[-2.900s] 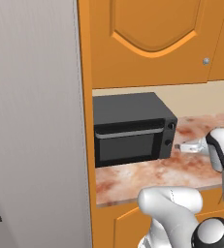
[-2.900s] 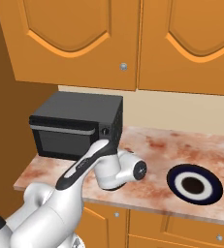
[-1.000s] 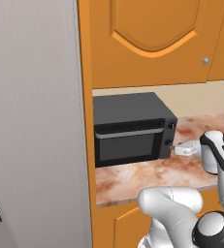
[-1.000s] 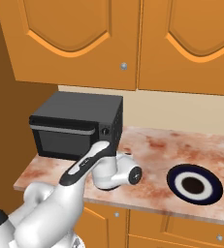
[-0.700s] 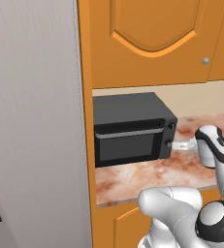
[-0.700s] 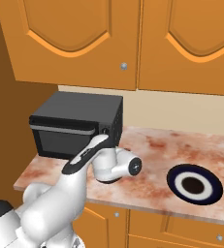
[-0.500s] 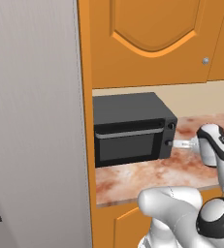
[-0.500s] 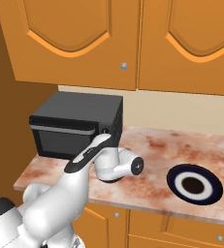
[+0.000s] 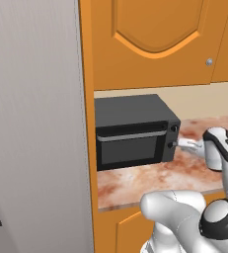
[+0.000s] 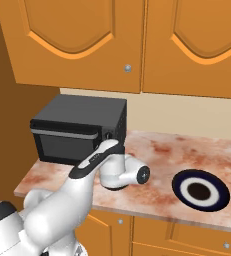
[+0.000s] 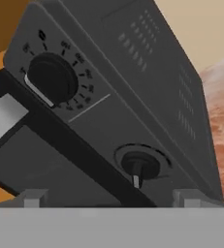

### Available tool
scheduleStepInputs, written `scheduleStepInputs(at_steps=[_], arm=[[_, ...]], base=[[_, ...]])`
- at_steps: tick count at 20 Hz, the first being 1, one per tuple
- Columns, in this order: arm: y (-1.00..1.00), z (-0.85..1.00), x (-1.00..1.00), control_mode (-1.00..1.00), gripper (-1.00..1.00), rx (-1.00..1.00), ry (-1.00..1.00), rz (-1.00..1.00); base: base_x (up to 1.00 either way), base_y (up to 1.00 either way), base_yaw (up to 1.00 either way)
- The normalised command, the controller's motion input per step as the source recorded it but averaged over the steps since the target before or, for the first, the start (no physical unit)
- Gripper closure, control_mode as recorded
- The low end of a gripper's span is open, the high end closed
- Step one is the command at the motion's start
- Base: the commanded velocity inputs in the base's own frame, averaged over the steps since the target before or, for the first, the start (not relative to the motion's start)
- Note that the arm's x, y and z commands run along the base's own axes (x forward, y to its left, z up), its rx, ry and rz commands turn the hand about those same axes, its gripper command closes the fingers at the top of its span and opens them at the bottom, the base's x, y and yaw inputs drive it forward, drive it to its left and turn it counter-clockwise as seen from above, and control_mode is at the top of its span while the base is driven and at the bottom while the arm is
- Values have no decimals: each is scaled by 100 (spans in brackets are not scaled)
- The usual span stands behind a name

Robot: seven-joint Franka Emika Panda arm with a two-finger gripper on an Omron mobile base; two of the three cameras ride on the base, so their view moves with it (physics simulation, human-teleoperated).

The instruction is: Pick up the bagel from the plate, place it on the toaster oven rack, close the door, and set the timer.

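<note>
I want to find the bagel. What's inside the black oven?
The door of the toaster oven is shut and its window is dark, so nothing inside can be seen, no rack and no bagel. The plate sits on the counter with a dark centre.

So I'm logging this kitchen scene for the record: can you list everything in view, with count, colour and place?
toaster oven: one, black, at the counter's left end under the cabinets
door: one, black with dark glass and a grey bar handle, shut
knobs: two, black, on the oven's front panel beside the door
plate: one, white with a navy ring, on the counter right of the oven
bagel: none in view
counter: one, mottled pink-brown stone
cabinets: orange, above and below the counter
hand: one, white, open, close to the lower knob
</note>
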Motion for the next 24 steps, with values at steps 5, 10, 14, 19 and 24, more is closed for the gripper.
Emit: scheduleStepInputs(at_steps=[5,10,14,19,24], arm=[[-1,0,-7,-100,-100,3,30,-3],[0,0,-15,-100,-100,0,14,0],[0,0,-17,-100,-100,0,0,0],[0,0,-2,-100,-100,0,-8,0],[0,0,1,-100,-100,0,-6,0]], base=[[0,0,0],[0,0,0],[0,0,0],[0,0,0],[0,0,0]])
